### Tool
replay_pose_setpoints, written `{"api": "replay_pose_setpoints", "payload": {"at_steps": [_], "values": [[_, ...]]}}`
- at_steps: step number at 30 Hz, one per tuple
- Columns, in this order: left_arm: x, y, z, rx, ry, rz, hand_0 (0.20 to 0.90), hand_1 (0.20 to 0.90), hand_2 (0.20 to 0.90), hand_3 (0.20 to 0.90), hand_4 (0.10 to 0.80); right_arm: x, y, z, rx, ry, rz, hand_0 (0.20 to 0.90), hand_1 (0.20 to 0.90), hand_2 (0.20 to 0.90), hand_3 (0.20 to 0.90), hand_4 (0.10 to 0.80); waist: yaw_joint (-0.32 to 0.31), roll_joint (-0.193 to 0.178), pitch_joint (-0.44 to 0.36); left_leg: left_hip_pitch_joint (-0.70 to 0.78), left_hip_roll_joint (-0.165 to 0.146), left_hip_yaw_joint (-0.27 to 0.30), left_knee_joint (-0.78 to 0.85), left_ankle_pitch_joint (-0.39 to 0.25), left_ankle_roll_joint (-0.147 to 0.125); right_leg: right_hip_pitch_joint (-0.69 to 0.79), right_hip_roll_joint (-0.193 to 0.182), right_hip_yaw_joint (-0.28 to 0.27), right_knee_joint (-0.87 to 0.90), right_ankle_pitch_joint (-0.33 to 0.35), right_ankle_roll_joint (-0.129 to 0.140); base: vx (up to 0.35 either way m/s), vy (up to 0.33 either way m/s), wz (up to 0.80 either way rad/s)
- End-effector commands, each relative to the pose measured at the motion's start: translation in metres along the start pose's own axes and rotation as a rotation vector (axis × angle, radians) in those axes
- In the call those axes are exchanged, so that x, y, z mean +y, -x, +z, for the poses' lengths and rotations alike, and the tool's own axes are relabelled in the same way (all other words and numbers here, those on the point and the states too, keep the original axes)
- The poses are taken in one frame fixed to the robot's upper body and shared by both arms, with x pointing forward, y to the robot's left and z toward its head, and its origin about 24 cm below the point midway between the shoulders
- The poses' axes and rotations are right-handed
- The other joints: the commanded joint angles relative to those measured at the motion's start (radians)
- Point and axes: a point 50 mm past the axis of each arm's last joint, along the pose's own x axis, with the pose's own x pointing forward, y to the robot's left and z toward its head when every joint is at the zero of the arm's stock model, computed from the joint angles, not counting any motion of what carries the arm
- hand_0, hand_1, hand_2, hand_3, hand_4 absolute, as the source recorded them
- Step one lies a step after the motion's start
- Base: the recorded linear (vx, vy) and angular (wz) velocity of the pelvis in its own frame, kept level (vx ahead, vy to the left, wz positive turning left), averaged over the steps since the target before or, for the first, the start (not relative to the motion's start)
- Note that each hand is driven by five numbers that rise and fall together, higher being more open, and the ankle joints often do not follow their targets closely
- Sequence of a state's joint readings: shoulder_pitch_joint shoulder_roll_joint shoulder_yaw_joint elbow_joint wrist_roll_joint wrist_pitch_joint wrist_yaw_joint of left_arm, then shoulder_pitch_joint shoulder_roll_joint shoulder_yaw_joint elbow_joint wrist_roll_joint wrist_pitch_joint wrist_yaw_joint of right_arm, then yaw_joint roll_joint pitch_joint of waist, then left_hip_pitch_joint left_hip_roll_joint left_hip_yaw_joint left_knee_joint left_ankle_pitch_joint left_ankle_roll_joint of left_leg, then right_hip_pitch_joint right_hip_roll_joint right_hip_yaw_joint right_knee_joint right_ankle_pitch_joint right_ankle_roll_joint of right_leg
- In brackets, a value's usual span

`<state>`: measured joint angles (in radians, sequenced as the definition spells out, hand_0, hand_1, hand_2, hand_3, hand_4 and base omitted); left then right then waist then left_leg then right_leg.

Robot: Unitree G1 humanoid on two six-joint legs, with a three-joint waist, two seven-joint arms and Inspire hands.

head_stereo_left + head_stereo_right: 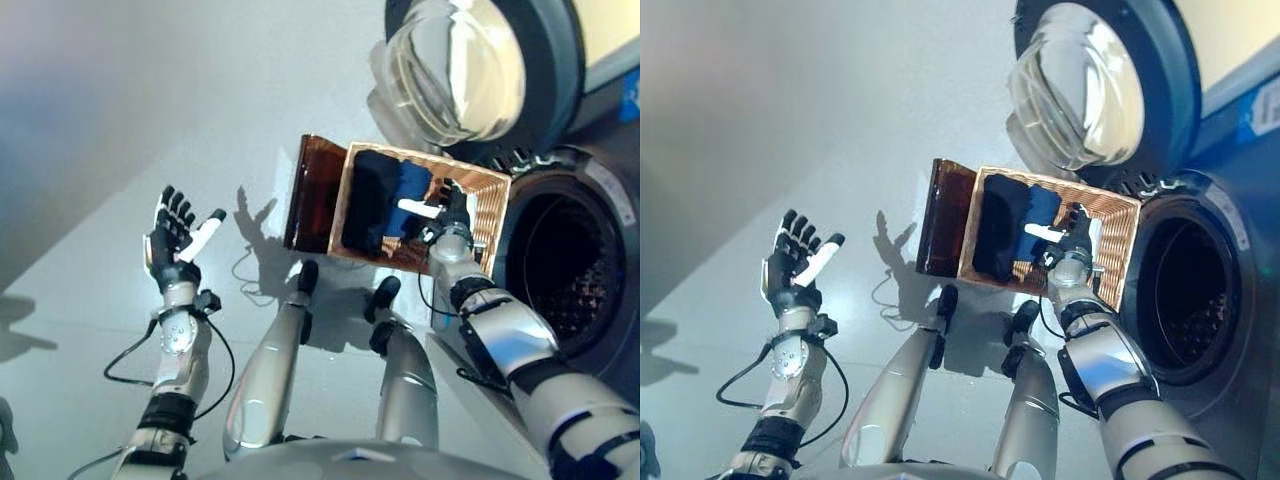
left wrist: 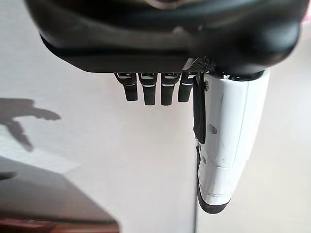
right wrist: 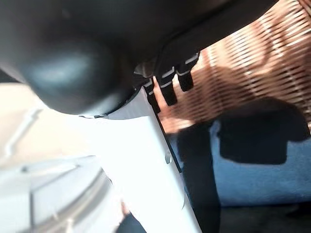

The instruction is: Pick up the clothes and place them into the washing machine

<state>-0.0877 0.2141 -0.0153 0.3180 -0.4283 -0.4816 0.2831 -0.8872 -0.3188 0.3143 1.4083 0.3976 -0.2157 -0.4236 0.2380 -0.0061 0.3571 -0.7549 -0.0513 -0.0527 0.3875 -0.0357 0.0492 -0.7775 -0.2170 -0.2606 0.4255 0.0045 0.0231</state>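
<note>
Dark navy and blue clothes point(image 1: 385, 205) lie bunched inside a woven wicker basket point(image 1: 492, 215) on a brown stand, just beside the washing machine point(image 1: 600, 290). The machine's round door point(image 1: 470, 65) is swung open, leaving the dark drum point(image 1: 560, 265) exposed next to the basket.

Bright, hard light falls across the pale floor point(image 1: 120, 120), throwing a crisp finger-shaped shadow point(image 1: 255, 215) just beside the raised left hand point(image 1: 172, 240), on its basket side. Glare glints off the glass of the washer door point(image 1: 455, 65), above the right hand point(image 1: 448, 215). The drum point(image 1: 565, 265), beside that hand, stays deep black. Under the right hand's fingers, sun stripes the wicker basket point(image 3: 243, 77) warm orange, and the hand's shadow lies dark over the blue cloth point(image 3: 272, 179). Close to each wrist camera, the dark hand bulk and white thumb cover point(image 3: 141, 165) are soft and unfocused.
</note>
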Motion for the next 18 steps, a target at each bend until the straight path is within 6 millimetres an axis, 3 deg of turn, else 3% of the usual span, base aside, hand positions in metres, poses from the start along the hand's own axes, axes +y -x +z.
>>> {"api": "replay_pose_setpoints", "payload": {"at_steps": [1,5,7,8,9,18], "values": [[0.003,-0.012,0.053,-0.275,-0.004,-0.019,0.9,0.9,0.9,0.9,0.8,-0.014,-0.009,0.031,-0.093,0.006,-0.077,0.9,0.9,0.9,0.9,0.8,0.034,0.031,-0.027,-0.07,-0.002,0.005,-0.029,0.006,-0.083,0.016,0.004,0.004,0.079,-0.137,0.018,0.008,-0.009,0.19],[-0.008,-0.015,0.068,-0.347,0.037,-0.031,0.9,0.9,0.9,0.9,0.8,-0.019,-0.013,0.04,-0.093,0.023,-0.102,0.9,0.9,0.9,0.9,0.8,0.063,0.029,-0.012,-0.115,-0.008,-0.007,-0.006,-0.001,-0.082,-0.02,-0.001,-0.01,0.11,-0.151,0.014,0.015,-0.022,0.11],[-0.016,-0.016,0.076,-0.385,0.043,-0.049,0.9,0.9,0.9,0.9,0.8,-0.02,-0.014,0.045,-0.101,0.021,-0.103,0.796,0.796,0.796,0.796,0.725,0.077,0.028,0.0,-0.137,-0.012,-0.018,0.01,-0.002,-0.081,-0.039,-0.006,-0.019,0.129,-0.158,0.015,0.022,-0.024,0.21],[-0.017,-0.017,0.076,-0.385,0.043,-0.05,0.9,0.9,0.9,0.9,0.8,-0.02,-0.014,0.045,-0.101,0.021,-0.103,0.524,0.524,0.524,0.524,0.531,0.077,0.028,-0.001,-0.139,-0.013,-0.018,0.011,-0.002,-0.081,-0.04,-0.006,-0.02,0.13,-0.158,0.015,0.047,-0.042,0.3],[-0.02,-0.018,0.076,-0.387,0.053,-0.049,0.9,0.9,0.9,0.9,0.8,-0.019,-0.014,0.046,-0.099,0.041,-0.106,0.2,0.2,0.2,0.2,0.3,0.087,0.027,0.002,-0.15,-0.017,-0.025,0.017,-0.003,-0.081,-0.044,-0.009,-0.028,0.141,-0.166,0.016,0.035,-0.033,0.23],[-0.024,-0.018,0.075,-0.378,0.051,-0.047,0.9,0.9,0.9,0.9,0.8,-0.022,-0.014,0.046,-0.072,0.054,-0.138,0.2,0.2,0.2,0.2,0.3,0.104,0.023,0.002,-0.164,-0.028,-0.043,0.019,-0.002,-0.079,-0.053,-0.011,-0.045,0.159,-0.18,0.009,0.016,-0.014,0.12]]}}
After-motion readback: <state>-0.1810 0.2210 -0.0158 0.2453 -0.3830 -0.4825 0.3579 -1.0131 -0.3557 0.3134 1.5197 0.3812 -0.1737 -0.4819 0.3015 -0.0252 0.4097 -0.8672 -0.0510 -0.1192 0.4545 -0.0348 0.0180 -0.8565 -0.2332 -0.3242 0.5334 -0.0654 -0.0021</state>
